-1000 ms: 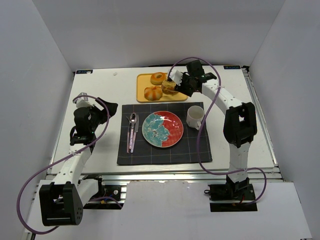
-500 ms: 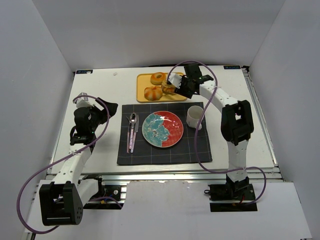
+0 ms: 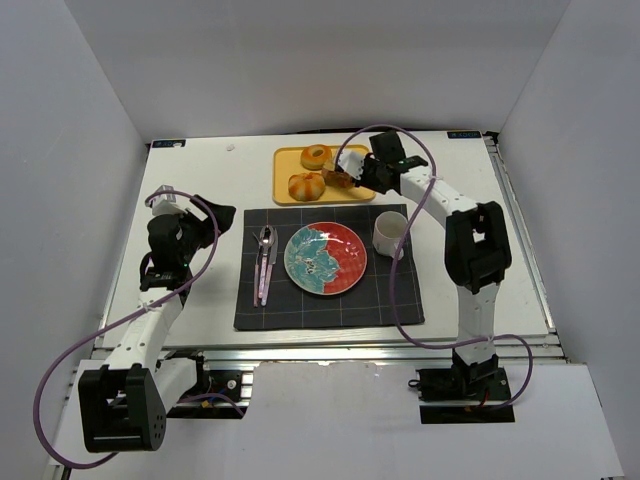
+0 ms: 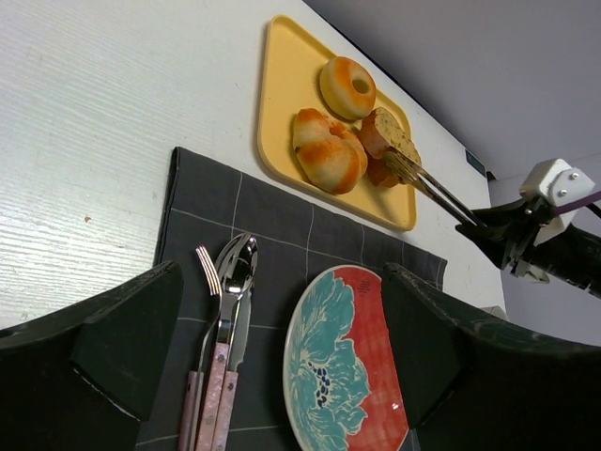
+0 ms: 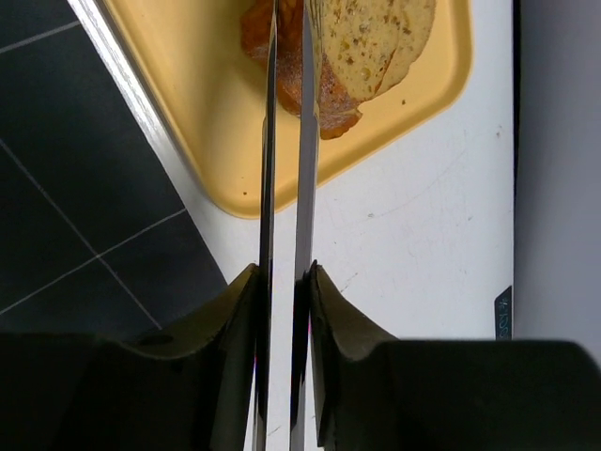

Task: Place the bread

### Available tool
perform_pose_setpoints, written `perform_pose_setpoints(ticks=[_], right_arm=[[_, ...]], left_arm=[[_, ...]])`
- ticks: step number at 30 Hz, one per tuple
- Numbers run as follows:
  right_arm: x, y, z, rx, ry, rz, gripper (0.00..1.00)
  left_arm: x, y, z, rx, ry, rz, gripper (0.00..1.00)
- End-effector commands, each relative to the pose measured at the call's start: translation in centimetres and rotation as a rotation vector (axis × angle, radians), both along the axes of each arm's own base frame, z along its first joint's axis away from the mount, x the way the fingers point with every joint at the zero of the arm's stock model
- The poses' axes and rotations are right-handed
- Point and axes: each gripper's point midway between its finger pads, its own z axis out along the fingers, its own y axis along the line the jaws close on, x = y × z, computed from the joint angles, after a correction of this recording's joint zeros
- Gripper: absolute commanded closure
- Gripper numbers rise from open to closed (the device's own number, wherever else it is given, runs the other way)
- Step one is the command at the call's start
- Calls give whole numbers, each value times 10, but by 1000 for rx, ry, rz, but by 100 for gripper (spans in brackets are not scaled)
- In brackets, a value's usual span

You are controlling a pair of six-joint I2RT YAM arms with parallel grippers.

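The bread (image 5: 324, 103) lies at the right end of the yellow tray (image 3: 285, 160), in speckled tan slices (image 5: 376, 38); their cut faces show plainly. It also shows in the left wrist view (image 4: 377, 173). My right gripper (image 5: 285, 272) is shut on metal tongs (image 5: 268, 188), whose two blades reach over the tray and end at the bread. The blades stand nearly together; I cannot tell if they pinch it. In the top view the right gripper (image 3: 365, 172) is at the tray's right edge. My left gripper (image 4: 282, 348) is open and empty at the left (image 3: 205, 222).
A round orange bun (image 3: 306, 186) and a ring doughnut (image 3: 316, 156) share the tray. A red and teal plate (image 3: 325, 258) sits on a dark placemat (image 3: 400, 300), with cutlery (image 3: 264, 262) to its left and a white mug (image 3: 389, 234) to its right.
My right arm has shifted slightly and lowered, bringing the tongs' tips down to the slices on the tray. The left arm has not moved.
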Motion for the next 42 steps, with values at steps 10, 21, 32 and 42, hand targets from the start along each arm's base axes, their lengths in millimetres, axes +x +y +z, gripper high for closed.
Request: perform_pose_setpoints(ticks=[10, 21, 32, 42], right_arm=[[-84, 13, 106, 226, -53, 158, 84], [-196, 7, 71, 251, 111, 347, 84], [-224, 20, 51, 215, 170, 427, 68], [-229, 23, 33, 166, 217, 405, 60]], left_arm=[[5, -1, 27, 19, -64, -6, 5], [12, -4, 26, 9, -62, -24, 5], [9, -4, 23, -5, -62, -18, 5], [5, -3, 22, -3, -57, -10, 5]])
